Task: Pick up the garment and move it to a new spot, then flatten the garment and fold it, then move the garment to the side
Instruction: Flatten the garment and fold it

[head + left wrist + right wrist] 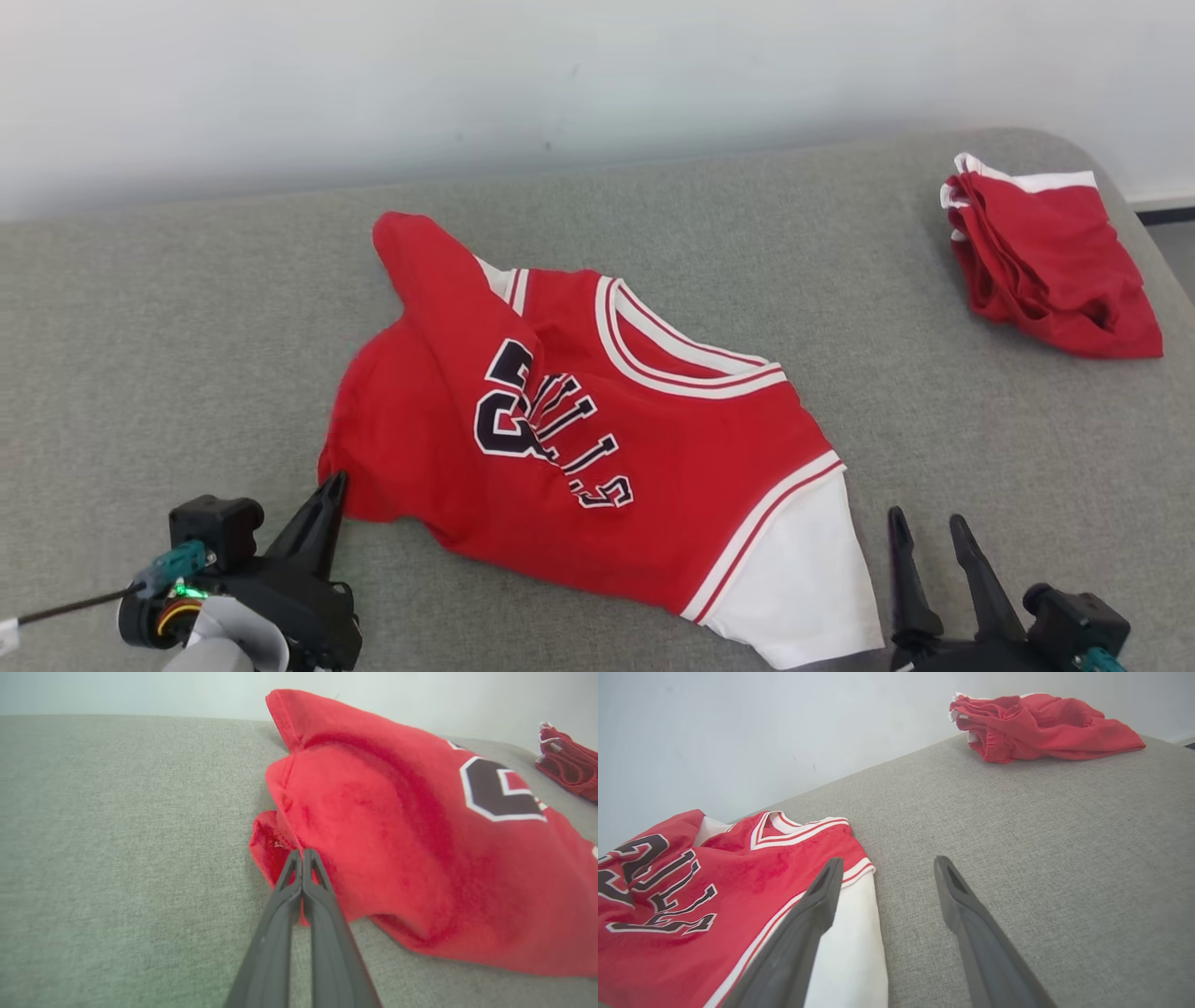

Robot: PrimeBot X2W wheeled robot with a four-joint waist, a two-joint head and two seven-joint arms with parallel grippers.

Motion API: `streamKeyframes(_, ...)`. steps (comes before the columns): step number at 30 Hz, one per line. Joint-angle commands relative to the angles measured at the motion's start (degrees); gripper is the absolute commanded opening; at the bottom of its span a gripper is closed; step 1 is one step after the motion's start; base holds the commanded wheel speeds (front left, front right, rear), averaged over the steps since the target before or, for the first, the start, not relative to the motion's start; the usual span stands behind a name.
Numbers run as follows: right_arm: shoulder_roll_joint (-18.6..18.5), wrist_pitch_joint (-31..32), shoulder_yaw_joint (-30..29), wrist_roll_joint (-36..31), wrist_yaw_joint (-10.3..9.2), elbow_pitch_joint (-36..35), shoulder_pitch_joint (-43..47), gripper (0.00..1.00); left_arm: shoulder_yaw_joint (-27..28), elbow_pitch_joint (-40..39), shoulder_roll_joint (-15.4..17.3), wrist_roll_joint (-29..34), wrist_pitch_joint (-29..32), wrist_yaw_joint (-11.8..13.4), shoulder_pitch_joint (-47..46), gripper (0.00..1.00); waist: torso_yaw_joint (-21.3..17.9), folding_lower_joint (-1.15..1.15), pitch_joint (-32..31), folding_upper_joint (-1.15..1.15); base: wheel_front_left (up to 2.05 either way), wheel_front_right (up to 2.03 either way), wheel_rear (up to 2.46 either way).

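A red jersey with dark lettering and white trim, the garment, lies crumpled on the grey padded surface. Its top left part is folded over the chest, and a white sleeve points toward the front right. My left gripper sits at the garment's lower left corner. In the left wrist view that gripper is shut, with a fold of the red garment pinched between its fingers. My right gripper stands open just right of the white sleeve. In the right wrist view this gripper holds nothing, its left finger over the garment's white sleeve.
A second red garment with white trim lies bunched at the far right of the surface, also seen as a red heap in the right wrist view. A pale wall runs behind. The surface's rounded right edge drops off near that heap.
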Motion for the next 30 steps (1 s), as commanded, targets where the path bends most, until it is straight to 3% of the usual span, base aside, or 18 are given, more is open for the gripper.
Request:
streamKeyframes(1,0.0,0.0,-0.3,-0.4,-0.12,0.0,1.0,1.00,0.4,-2.1,0.8,0.3,-0.5,0.8,1.7,0.00,1.2,0.00,-1.4,0.00,0.00,0.00,0.00)
streamKeyframes(5,0.0,0.0,-0.9,0.2,-0.12,0.1,2.5,1.00,1.7,-11.5,3.5,0.3,-0.6,4.3,5.3,0.00,3.1,0.00,-3.4,0.00,0.00,0.00,0.00)
streamKeyframes(14,0.0,0.0,-2.2,0.1,-0.11,-0.4,4.0,1.00,1.7,-41.3,10.5,0.2,6.8,17.0,16.7,0.00,7.6,0.00,-4.8,0.00,0.00,0.00,0.00)
streamKeyframes(20,0.0,0.0,-2.4,-0.5,-0.12,-0.5,4.0,1.00,0.0,-50.2,12.1,0.6,9.5,21.2,21.6,0.00,8.5,0.00,-4.6,0.00,0.00,0.00,0.00)
streamKeyframes(25,0.0,0.0,-2.8,-0.8,-0.11,-0.5,3.6,1.00,-0.4,-51.5,12.5,-0.4,9.7,21.2,23.6,0.00,8.5,0.00,-3.9,0.00,0.00,0.00,0.00)
streamKeyframes(30,0.0,0.0,-2.1,-0.9,-0.11,-0.2,2.1,1.00,1.0,-47.8,10.5,-1.7,7.8,17.6,19.2,0.00,7.1,0.00,-3.1,0.00,0.00,0.00,0.00)
